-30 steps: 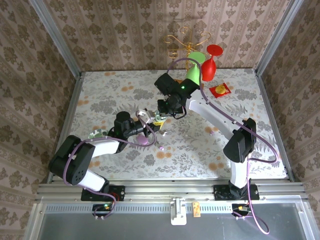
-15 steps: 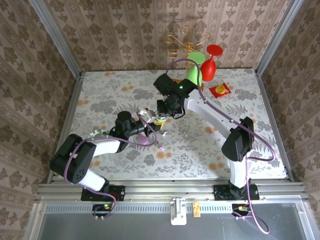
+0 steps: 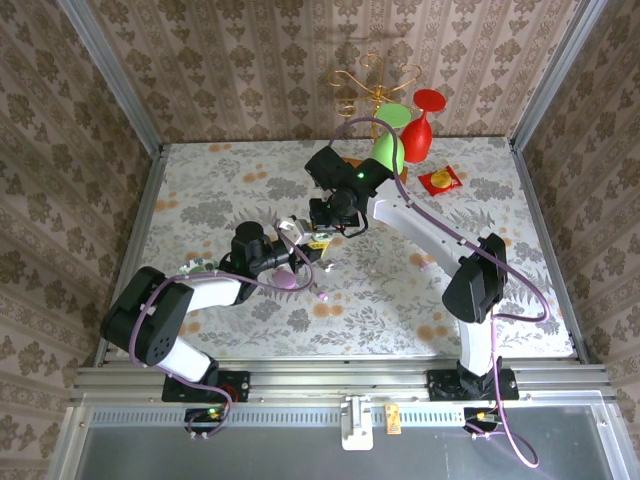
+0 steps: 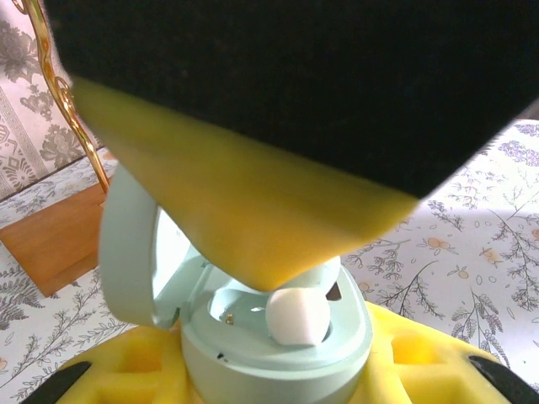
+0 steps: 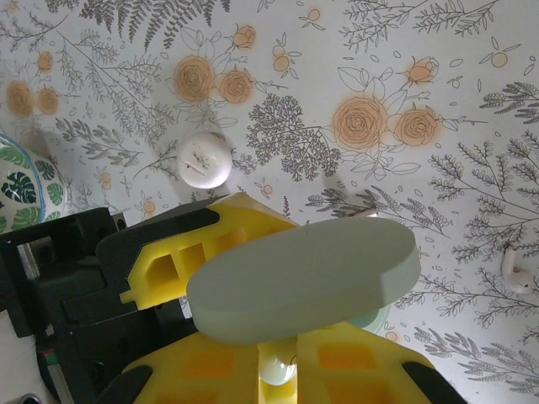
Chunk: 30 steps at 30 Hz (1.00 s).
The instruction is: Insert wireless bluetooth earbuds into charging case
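Not much has shifted in the last second: the right arm's elbow has swung a little to the left and the right gripper has crept slightly to the left, while the left arm looks the same as before

Left gripper is clamped on the mint charging case, with its yellow pads hugging the base on both sides. The lid stands open on the left. The right one is pinched shut on a white earbud, which sits right at the mouth of the case and is touching or nearly touching the inner tray. I can't tell if it's actually lined up with its pocket, because the yellow fingertip above hides most of it

What I'd worry about from here:
- the bud looks a bit cocked, so pushing down now could wedge it across the pocket instead of seating it
- letting go early could let it roll off the rim onto the table, where another loose earbud already lies well away from the mint case
- the fat finger is close to the lid, so a sideways nudge could flip it shut onto the bud
- pressing hard could twist the smooth case in the left grip, since the pads only hold the lower part

Slow and straight down seems safest to me
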{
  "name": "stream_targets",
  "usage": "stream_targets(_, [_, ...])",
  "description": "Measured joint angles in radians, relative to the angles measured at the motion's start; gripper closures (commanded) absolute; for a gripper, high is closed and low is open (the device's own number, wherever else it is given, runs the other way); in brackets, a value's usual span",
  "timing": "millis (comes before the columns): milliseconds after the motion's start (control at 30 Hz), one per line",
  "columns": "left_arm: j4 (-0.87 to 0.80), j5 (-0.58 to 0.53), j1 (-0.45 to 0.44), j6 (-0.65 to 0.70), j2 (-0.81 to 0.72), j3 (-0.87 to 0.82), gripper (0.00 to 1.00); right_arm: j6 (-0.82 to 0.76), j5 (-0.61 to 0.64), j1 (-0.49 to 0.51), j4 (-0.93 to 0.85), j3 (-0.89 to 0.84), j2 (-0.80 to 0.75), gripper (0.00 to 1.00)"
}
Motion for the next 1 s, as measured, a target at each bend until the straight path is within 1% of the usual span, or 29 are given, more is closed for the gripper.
stream_targets(567, [-0.005,-0.007,0.000,-0.003,0.001,0.000,0.76,-0.020,0.024,0.005,0.000,0.000,0.014,0.85])
stream_targets(667, [-0.005,-0.006,0.000,-0.003,0.003,0.000,0.77,-0.023,0.023,0.007,0.000,0.000,0.015,0.81])
stream_targets(733, [-0.005,-0.006,0.000,-0.003,0.003,0.000,0.77,-0.023,0.020,0.007,0.000,0.000,0.015,0.74])
stream_targets(800, [-0.004,-0.006,0.000,-0.003,0.003,0.004,0.77,-0.026,0.014,0.007,0.001,0.000,0.015,0.70])
stream_targets(1000, [-0.004,-0.006,-0.001,-0.004,0.003,0.013,0.77,-0.027,-0.001,0.007,0.012,0.000,0.015,0.68])
